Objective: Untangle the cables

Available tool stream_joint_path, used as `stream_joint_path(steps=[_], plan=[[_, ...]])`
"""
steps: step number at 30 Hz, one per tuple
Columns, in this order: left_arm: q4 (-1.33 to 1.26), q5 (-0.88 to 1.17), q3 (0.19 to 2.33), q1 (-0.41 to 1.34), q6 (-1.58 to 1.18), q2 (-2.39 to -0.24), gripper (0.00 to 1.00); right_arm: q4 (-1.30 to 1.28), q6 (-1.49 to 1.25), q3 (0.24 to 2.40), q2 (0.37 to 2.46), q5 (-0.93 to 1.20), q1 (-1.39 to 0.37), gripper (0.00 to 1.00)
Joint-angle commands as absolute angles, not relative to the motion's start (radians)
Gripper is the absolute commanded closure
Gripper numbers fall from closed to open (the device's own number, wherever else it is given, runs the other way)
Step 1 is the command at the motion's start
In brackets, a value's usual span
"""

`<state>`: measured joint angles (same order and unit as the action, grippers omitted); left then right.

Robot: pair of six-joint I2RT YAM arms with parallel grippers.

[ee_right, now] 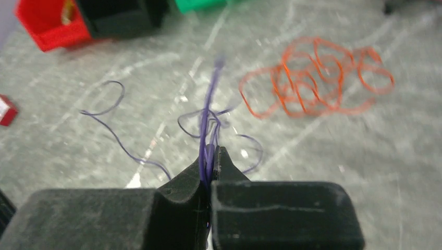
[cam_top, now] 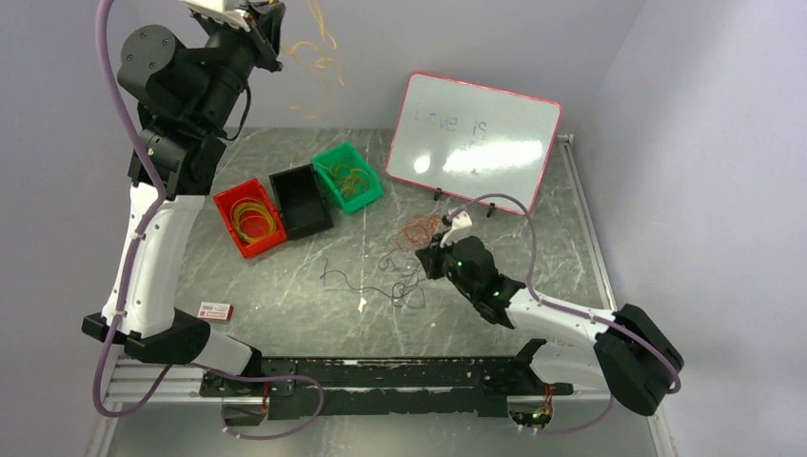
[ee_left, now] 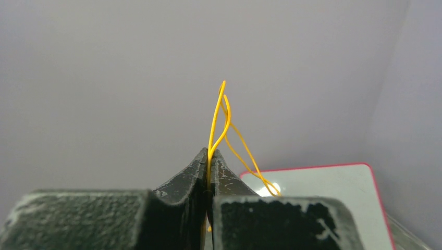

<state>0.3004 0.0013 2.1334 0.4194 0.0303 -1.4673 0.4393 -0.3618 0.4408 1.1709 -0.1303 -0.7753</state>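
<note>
Cables [cam_top: 417,230] of this kind look thread-thin, light and springy, likely to slip — best pinched near a loose end. The left gripper [ee_left: 210,156] is pressed together on a looping yellow cable [ee_left: 219,117], held high in air. The right gripper [ee_right: 211,156] pinches one dark blue cable [ee_right: 204,104] lying on the table [ee_right: 365,177] — one orange coil [ee_right: 312,78] beside it, three bins [cam_top: 303,202] beyond.

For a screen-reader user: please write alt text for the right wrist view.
The right end effector is shut on a thin dark blue cable that trails onto the grey marbled table. A tangle of thin orange cable lies beyond.
</note>
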Motion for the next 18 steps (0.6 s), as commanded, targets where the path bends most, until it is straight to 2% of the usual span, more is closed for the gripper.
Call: stream_joint_path(steps=[1, 8, 11, 12, 14, 16, 18], plan=[[0.282, -0.142, 2.168, 0.412, 0.132, -1.457, 0.93, 0.3, -0.454, 0.386, 1.087, -0.239, -0.777, 1.0], [0.29, -0.061, 2.114, 0.413, 0.092, -1.443, 0.93, 0.21, -0.342, 0.451, 1.045, -0.139, -0.776, 1.0], [0.312, -0.031, 2.089, 0.412, 0.06, -1.445, 0.93, 0.121, -0.302, 0.519, 1.039, -0.098, -0.776, 0.94], [0.327, -0.029, 2.079, 0.412, 0.044, -1.447, 0.93, 0.094, -0.296, 0.538, 1.031, -0.094, -0.777, 0.91], [0.368, -0.046, 2.077, 0.412, -0.002, -1.463, 0.93, 0.046, -0.289, 0.574, 1.02, -0.087, -0.776, 0.78], [0.448, -0.054, 2.074, 0.412, -0.053, -1.485, 0.93, 0.018, -0.269, 0.598, 1.005, -0.06, -0.777, 0.58], [0.479, -0.049, 2.022, 0.413, -0.106, -1.492, 0.93, -0.001, -0.247, 0.615, 0.985, -0.027, -0.777, 0.49]])
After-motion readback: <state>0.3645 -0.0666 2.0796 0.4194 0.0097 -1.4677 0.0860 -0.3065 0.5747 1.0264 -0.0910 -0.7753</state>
